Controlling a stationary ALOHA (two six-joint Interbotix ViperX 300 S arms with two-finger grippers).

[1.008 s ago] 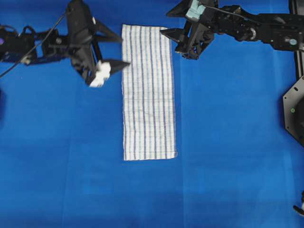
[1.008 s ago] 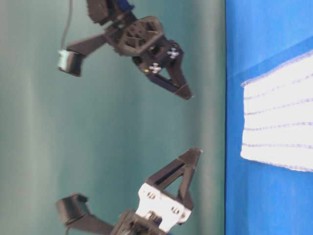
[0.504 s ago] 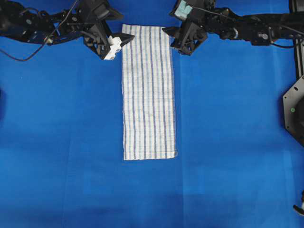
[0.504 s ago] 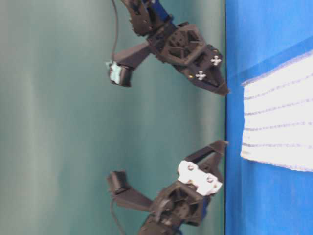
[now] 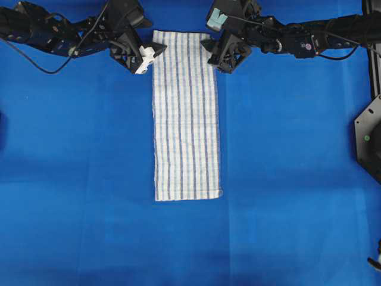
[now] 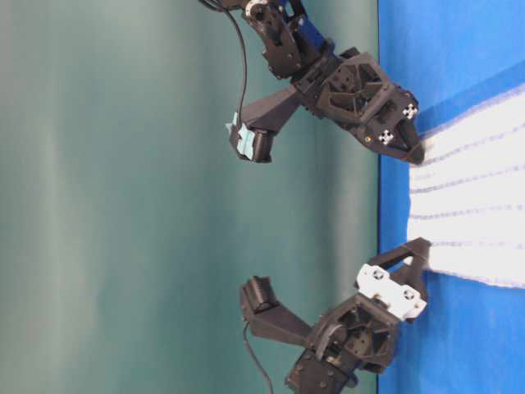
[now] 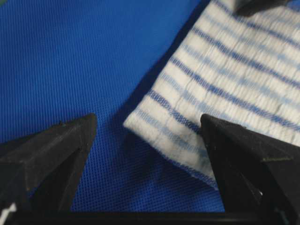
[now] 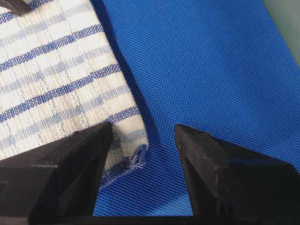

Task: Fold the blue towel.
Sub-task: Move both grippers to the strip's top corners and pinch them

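Note:
The blue towel [image 5: 186, 119] lies flat as a long narrow strip on the table, white with blue stripes. My left gripper [image 5: 150, 55] is open and low at the towel's far left corner. In the left wrist view that corner [image 7: 187, 136] lies between the spread fingers, with the right finger [image 7: 243, 159] over the cloth. My right gripper [image 5: 214, 55] is open at the far right corner. In the right wrist view the left finger [image 8: 79, 154] rests over the hem and the corner [image 8: 136, 145] sits inside the gap. Neither holds anything.
A plain blue covering [image 5: 286, 179] spans the whole table. Black equipment [image 5: 369, 137] stands at the right edge. In the table-level view a green backdrop [image 6: 123, 205] lies behind the right gripper [image 6: 414, 152], the left gripper [image 6: 414, 254] and the towel's far end [image 6: 467, 205].
Both arms have swung toward the towel's far end and come down, so each open gripper now straddles a far corner. The towel has not moved.

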